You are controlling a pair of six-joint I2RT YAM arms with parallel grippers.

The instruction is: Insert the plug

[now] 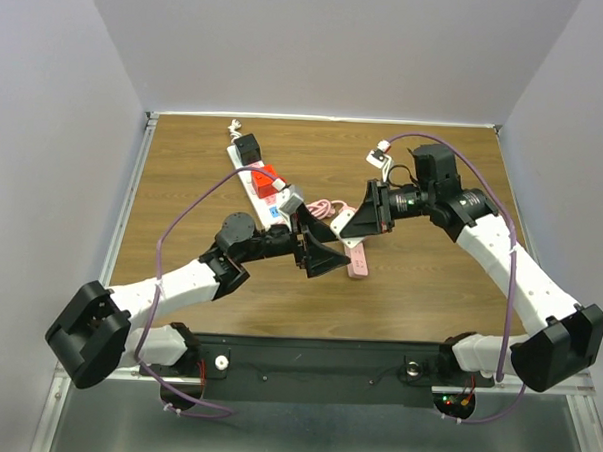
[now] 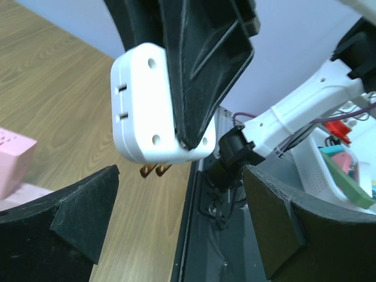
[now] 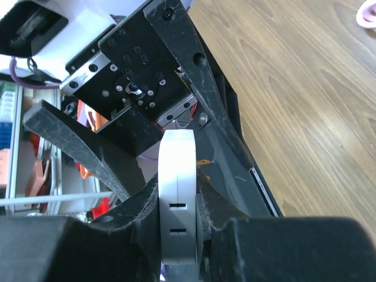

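Two brass prongs (image 2: 154,170) under a probably light, rigid, slick white plug (image 2: 141,106), pinched mid-frame by right gripper (image 3: 179,232); left gripper (image 2: 179,223) spread wide below, best taking its flat faces.

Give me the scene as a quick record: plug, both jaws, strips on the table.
plug: white block, brass prongs bare, held in the air above the table
right jaws: shut on the plug
left jaws: open, facing the plug, not touching it
pink power strip: flat on the table, middle, under the arms
white power strip: far left, black block on its far end
plug inserted: not yet
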